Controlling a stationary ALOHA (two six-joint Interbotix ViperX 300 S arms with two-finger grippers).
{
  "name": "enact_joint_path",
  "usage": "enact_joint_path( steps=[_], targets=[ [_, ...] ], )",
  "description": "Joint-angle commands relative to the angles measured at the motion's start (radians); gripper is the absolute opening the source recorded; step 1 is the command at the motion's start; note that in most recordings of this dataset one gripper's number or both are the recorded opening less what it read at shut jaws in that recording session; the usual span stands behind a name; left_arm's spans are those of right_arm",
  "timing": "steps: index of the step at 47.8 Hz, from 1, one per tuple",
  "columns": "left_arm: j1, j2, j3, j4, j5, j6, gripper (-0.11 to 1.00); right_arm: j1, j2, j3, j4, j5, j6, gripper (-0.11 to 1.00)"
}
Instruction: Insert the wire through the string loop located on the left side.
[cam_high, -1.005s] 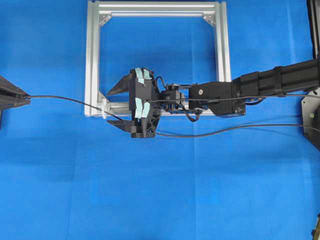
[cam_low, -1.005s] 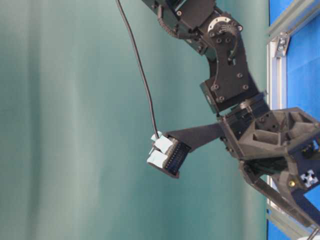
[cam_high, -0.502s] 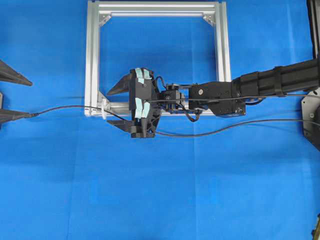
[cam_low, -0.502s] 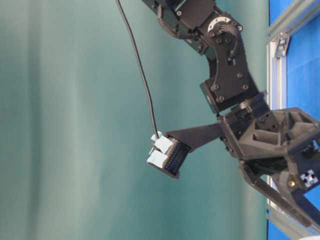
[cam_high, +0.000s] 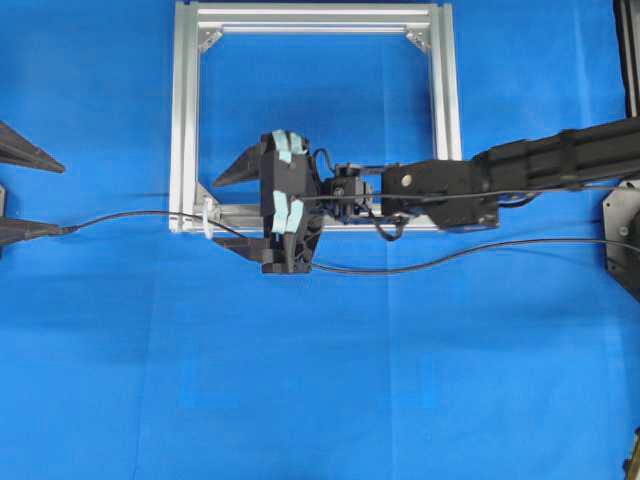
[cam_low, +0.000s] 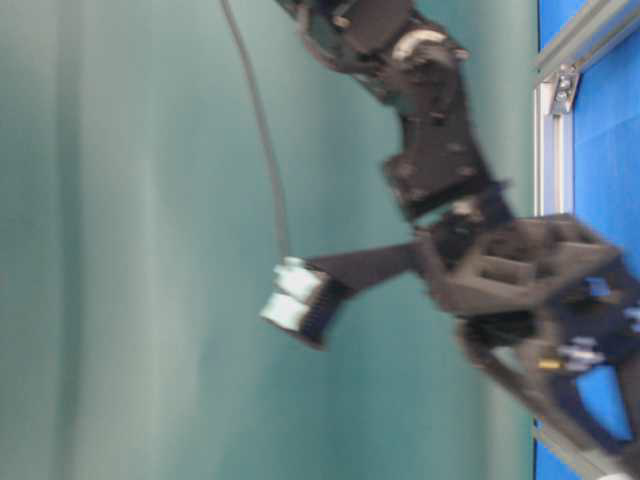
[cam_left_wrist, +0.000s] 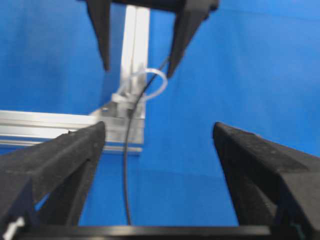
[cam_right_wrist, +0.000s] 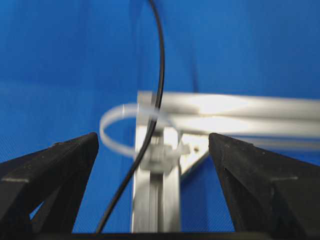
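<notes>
The thin black wire runs from the right across the blue mat, under my right gripper, and passes through the small white string loop at the silver frame's lower left corner. Its plug end lies by the lower fingertip of my left gripper, which is open at the far left edge. In the left wrist view the wire lies loose between the wide-apart fingers, with the loop beyond. My right gripper is open, straddling the loop and the wire.
The square aluminium frame lies flat on the blue mat, its corner bracket under my right gripper. My right arm reaches in from the right over the frame's lower bar. It appears blurred in the table-level view.
My left gripper opened and let go of the wire's end, which dropped toward its lower finger. The right arm and wrist have just shifted slightly.
</notes>
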Motion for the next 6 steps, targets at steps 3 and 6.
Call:
enact_joint_path(
  steps=[3,6],
  targets=[
    [0.002,0.015,-0.011,0.003,-0.009,0.003,0.82,0.002,-0.094,-0.002,0.002,0.014,0.002,0.95],
    [0.003,0.015,-0.011,0.005,-0.009,0.006,0.82,0.002,-0.11,-0.002,0.003,0.021,0.002,0.95]
  ],
)
